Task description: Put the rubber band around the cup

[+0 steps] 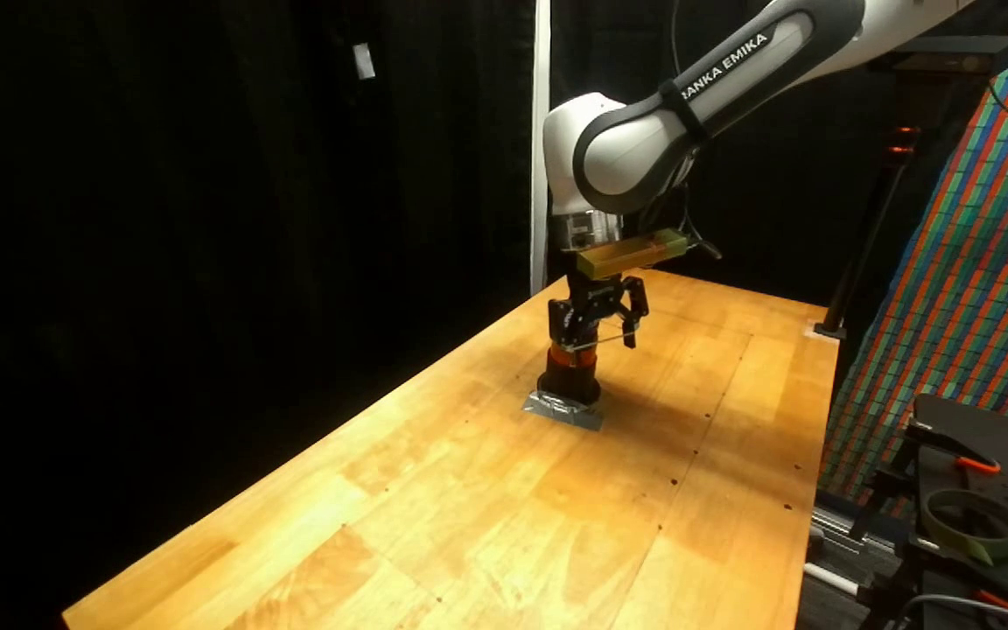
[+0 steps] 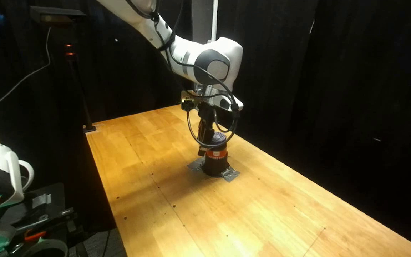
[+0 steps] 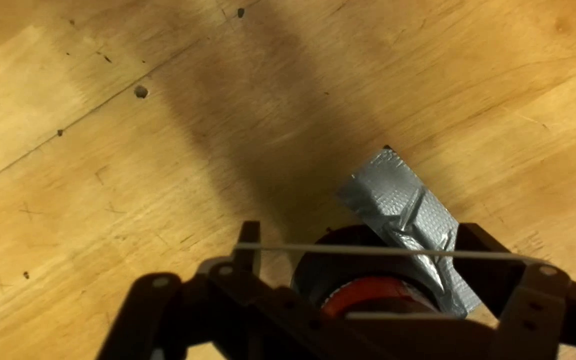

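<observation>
The cup (image 1: pixel 570 385) is a short dark cylinder with an orange-red band and a dark patterned top. It stands upright on the table and also shows in an exterior view (image 2: pixel 216 164) and the wrist view (image 3: pixel 363 292). My gripper (image 1: pixel 600 343) points down at the cup's upper part, its fingers spread apart. In the wrist view the fingers (image 3: pixel 360 237) are to either side of the cup. The thin pale rubber band (image 3: pixel 293 248) is stretched across both fingers, with a second strand nearer the palm. I cannot tell whether the cup's top is between the strands.
Grey tape (image 2: pixel 231 174) joins the cup's base to the wooden table (image 1: pixel 504 525); a strip also shows in the wrist view (image 3: pixel 403 200). A thin stand (image 1: pixel 832 328) is at the table's far corner. A tape roll (image 1: pixel 972 523) lies on a cart beside the table.
</observation>
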Robot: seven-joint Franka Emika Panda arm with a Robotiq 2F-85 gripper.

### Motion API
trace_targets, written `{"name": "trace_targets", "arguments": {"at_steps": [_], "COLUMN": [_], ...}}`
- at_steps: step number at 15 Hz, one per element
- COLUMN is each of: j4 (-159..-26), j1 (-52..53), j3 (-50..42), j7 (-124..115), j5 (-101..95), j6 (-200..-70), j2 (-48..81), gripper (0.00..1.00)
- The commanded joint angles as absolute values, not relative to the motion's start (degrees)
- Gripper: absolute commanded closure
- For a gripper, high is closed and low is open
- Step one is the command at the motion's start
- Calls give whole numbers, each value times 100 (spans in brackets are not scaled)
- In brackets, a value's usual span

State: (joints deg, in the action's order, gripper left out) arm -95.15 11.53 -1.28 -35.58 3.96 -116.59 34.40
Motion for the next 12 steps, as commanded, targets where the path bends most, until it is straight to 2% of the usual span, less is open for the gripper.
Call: {"name": "trace_targets", "arguments": {"at_steps": [1,5,6,7,12], "j4": [-10034,-10450,-10570,-10695,-11380], "j1": [1312,1358,1353,1345,1321], "j3": [-162,-186,-178,-160,-47], "j7": [-3749,-3790,-3779,-3756,-3638], "j5": [197,57,42,51,113], "j6": [-12310,-12775,-12856,-12925,-13392], "j2": [3250,3098,3027,2942,2410], "gripper": [0,0,25,26,65]}}
